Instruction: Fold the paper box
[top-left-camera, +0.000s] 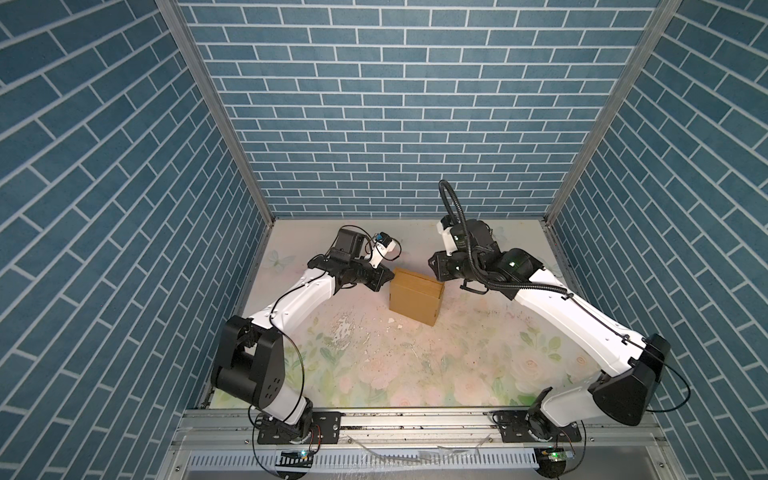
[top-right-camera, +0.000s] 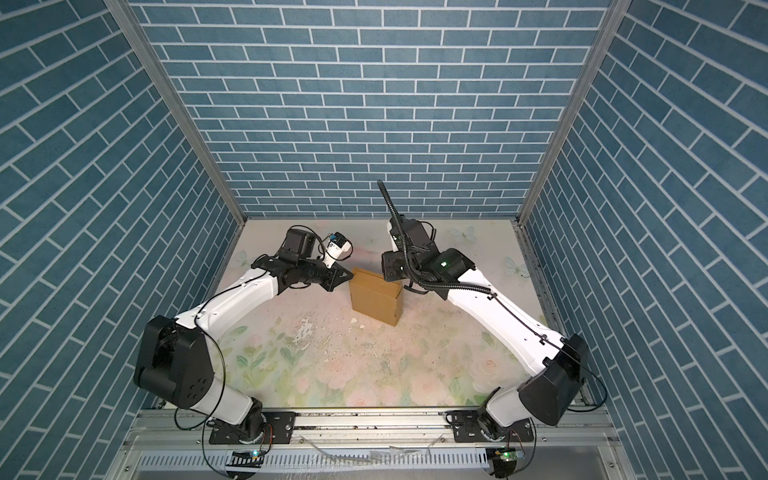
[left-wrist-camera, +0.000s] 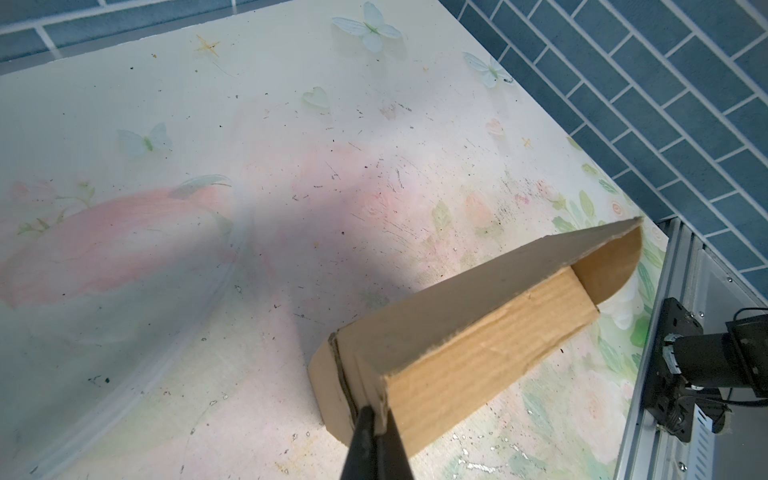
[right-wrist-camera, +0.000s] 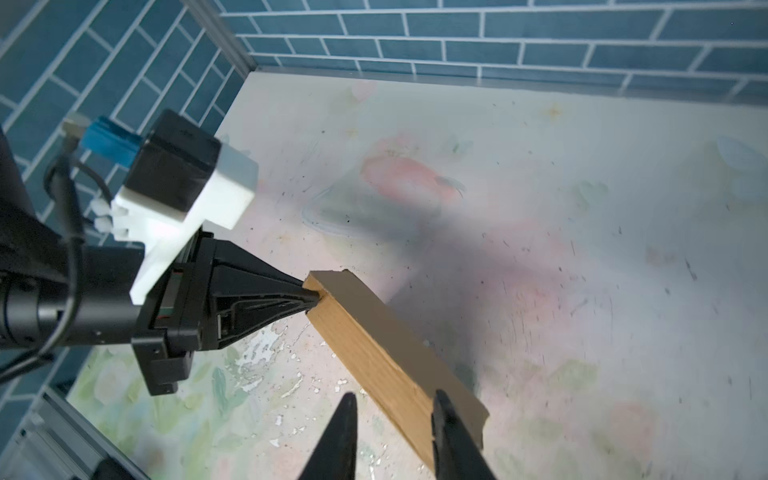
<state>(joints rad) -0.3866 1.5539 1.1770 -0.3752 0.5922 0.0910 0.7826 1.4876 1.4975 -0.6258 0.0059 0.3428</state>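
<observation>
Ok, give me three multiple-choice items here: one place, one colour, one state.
1. The paper box stands: A) left of both grippers B) between the left gripper and the right gripper C) right of both grippers
2. Its colour: A) white B) blue C) brown
3. The right gripper's jaws are: A) apart B) shut on the box C) out of view
Key: B, a gripper on either side in both top views; C, plain brown cardboard; A, a gap shows in the right wrist view.
</observation>
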